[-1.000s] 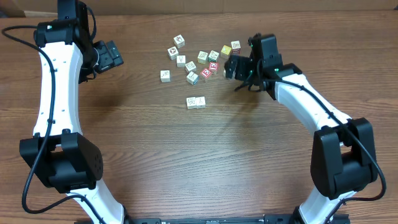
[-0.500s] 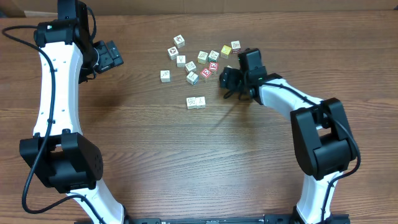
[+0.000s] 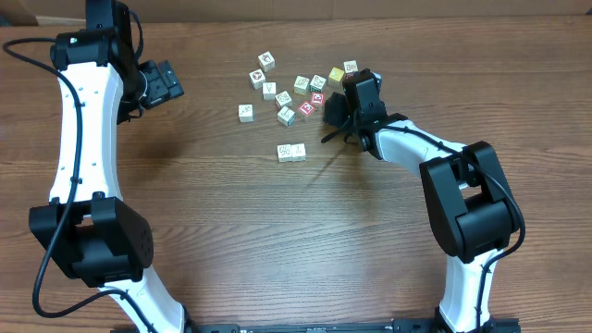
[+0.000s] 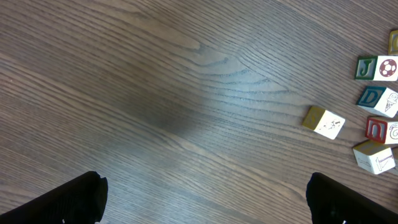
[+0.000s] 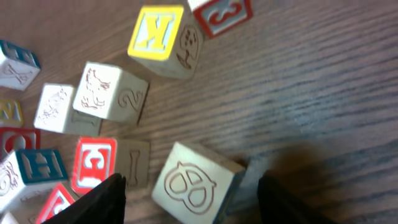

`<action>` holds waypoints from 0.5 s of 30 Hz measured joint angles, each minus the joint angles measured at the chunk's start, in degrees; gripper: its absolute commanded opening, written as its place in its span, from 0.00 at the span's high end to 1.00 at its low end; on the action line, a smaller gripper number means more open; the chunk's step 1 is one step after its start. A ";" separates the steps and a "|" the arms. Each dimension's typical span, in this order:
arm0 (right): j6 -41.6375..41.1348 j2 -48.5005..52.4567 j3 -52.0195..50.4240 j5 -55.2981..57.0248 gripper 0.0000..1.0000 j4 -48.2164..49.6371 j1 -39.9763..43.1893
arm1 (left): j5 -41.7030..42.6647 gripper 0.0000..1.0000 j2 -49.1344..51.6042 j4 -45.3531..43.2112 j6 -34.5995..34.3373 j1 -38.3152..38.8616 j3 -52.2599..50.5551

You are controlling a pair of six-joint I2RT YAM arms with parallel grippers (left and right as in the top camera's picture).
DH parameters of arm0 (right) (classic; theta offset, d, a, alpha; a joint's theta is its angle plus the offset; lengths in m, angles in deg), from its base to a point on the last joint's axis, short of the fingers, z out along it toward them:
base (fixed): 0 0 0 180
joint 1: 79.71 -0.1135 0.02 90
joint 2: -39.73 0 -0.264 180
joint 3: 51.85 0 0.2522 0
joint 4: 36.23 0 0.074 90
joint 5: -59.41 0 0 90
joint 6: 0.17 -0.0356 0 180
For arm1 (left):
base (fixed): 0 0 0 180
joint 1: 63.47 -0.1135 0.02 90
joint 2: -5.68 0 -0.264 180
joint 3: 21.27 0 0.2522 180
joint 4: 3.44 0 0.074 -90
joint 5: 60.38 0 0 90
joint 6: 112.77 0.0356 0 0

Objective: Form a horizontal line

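The short row (image 3: 291, 152), two touching cubes, sits on the worktop (image 3: 277, 240) just below the loose pile (image 3: 296, 88). The right end effector (image 3: 331, 111) is closing at the pile's edge, with a cream cube (image 5: 193, 183) between its fingers. The left end effector (image 3: 171, 83) is spread apart, well off to the side.

Right wrist view:
- yellow-faced cube (image 5: 155, 32): letter K
- cube at top edge (image 5: 221, 14): red 3
- pale cube (image 5: 112, 93): numeral 2 on its side face
- teal-lettered cube (image 5: 46, 167): H
- red-faced cube (image 5: 95, 163): E or 3, cannot tell which

Left wrist view:
- green-lettered cube (image 4: 367, 67): J
- blue-lettered cube (image 4: 372, 96): D
- red-bordered cube (image 4: 375, 129): n

Overhead view: cube markings too small to read.
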 measured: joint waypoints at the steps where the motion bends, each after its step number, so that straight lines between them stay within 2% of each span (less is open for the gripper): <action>1: -0.15 0.02 0.00 0.50 0.40 0.15 0.00 | -0.02 0.00 0.00 0.00 0.00 0.00 0.00; 15: -0.83 0.66 0.00 4.26 0.44 2.97 0.00 | 0.00 0.00 0.00 0.00 0.00 0.00 0.00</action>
